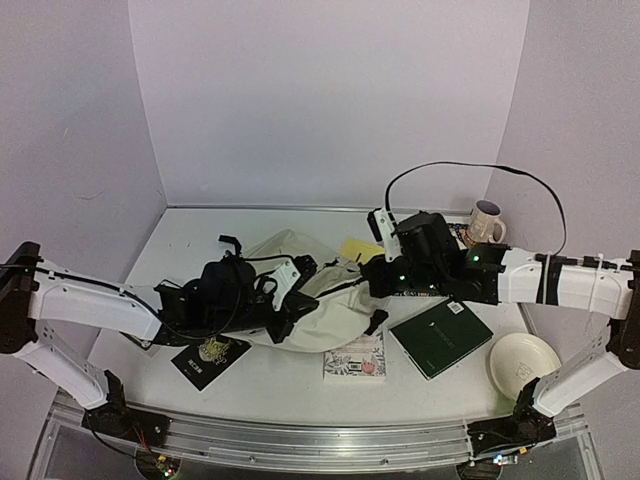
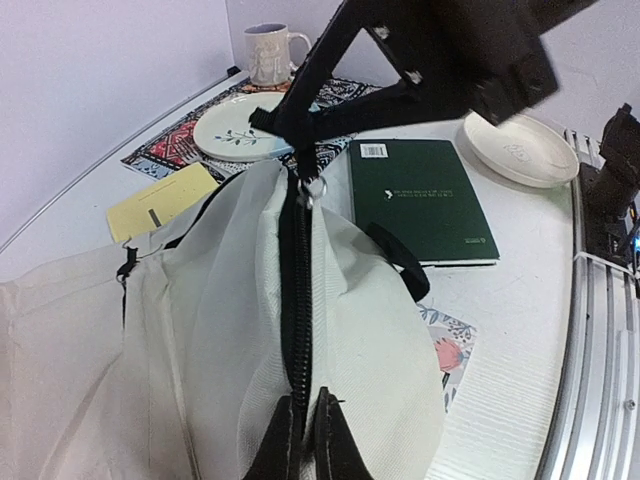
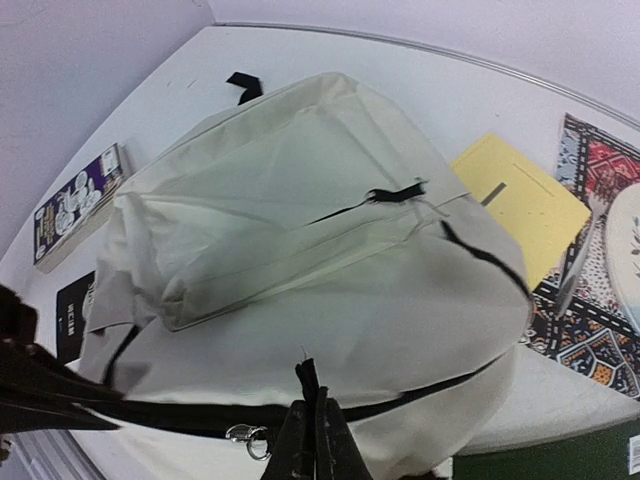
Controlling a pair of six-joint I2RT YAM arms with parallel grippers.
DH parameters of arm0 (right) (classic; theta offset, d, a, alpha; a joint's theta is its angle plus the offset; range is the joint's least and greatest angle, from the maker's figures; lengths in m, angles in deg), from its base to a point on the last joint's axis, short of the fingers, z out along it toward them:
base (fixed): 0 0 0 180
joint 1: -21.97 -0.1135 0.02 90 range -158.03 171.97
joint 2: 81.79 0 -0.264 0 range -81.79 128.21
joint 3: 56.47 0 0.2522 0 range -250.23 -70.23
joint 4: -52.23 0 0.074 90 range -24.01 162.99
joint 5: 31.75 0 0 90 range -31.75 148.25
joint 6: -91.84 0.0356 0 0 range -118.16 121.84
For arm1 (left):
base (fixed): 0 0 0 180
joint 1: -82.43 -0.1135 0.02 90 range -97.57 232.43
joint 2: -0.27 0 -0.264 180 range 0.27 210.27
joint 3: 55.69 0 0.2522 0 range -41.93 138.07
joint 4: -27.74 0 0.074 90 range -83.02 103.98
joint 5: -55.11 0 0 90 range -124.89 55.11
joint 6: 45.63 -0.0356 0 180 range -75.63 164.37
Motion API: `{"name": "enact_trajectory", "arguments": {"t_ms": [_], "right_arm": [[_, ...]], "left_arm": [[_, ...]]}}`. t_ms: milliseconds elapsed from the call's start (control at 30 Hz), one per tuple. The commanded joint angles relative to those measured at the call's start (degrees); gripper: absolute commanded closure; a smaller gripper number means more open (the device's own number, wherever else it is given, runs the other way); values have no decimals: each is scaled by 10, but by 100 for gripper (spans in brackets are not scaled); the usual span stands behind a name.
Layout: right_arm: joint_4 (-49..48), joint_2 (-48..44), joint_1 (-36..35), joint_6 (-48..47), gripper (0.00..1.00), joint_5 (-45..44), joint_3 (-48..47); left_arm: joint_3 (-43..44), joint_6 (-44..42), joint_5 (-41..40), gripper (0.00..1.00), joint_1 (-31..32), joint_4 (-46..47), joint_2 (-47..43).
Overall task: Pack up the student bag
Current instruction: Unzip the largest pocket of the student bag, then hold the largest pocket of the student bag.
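Observation:
The student bag [image 1: 310,305], a cream fabric backpack with black zipper lines, lies on its side mid-table. My left gripper [image 1: 290,303] is shut on the bag's black zipper seam; in the left wrist view its fingertips [image 2: 303,435] pinch the zipper line on the bag [image 2: 380,300]. My right gripper [image 1: 375,280] is at the bag's right end. In the right wrist view it [image 3: 318,430] is shut on a black zipper pull tab [image 3: 308,378], beside a small metal ring [image 3: 245,437] on the bag [image 3: 300,230]. The zipper between the grippers looks closed.
A green book [image 1: 440,338] lies right of the bag, with a cream dish [image 1: 525,360] beyond it. A floral card [image 1: 355,358] and a black notebook [image 1: 208,360] lie in front. A yellow pad [image 1: 362,250], a mug [image 1: 487,222] and a patterned mat [image 2: 170,140] are behind.

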Motion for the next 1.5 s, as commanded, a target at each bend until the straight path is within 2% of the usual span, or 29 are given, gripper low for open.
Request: {"name": "enact_trajectory", "arguments": {"t_ms": [0, 133, 233, 367, 500, 633, 833, 1067, 1267, 1333, 1367, 1467], "right_arm": [[3, -35, 74, -17, 100, -60, 8], [2, -24, 121, -25, 100, -47, 1], [-13, -8, 125, -33, 100, -19, -10], [-75, -9, 120, -42, 100, 86, 9], [-91, -10, 104, -44, 100, 132, 12], [-98, -23, 92, -40, 100, 147, 16], [-97, -35, 76, -42, 100, 151, 19], [-98, -35, 65, -38, 100, 154, 23], [-97, -40, 64, -40, 100, 149, 18], [-96, -40, 65, -41, 100, 149, 16], [-96, -40, 65, -41, 100, 148, 15], [-91, -39, 65, -44, 100, 128, 12]], "left_arm": [[-59, 39, -15, 100, 2, 12, -88], [-106, 78, -30, 100, 1, 12, -144], [-145, 108, -45, 100, 1, 12, -181], [-164, 137, -41, 82, 1, 13, -205], [-131, 139, -37, 53, 1, 13, -180], [-66, 131, -25, 43, 1, 14, -118], [50, 116, 7, 35, 2, 13, -6], [152, 88, 20, 33, 2, 13, 97], [202, 78, 25, 36, 1, 12, 167], [212, 80, 26, 41, 1, 12, 184], [217, 81, 26, 47, 1, 12, 191], [224, 83, 46, 73, 1, 12, 201]]}}
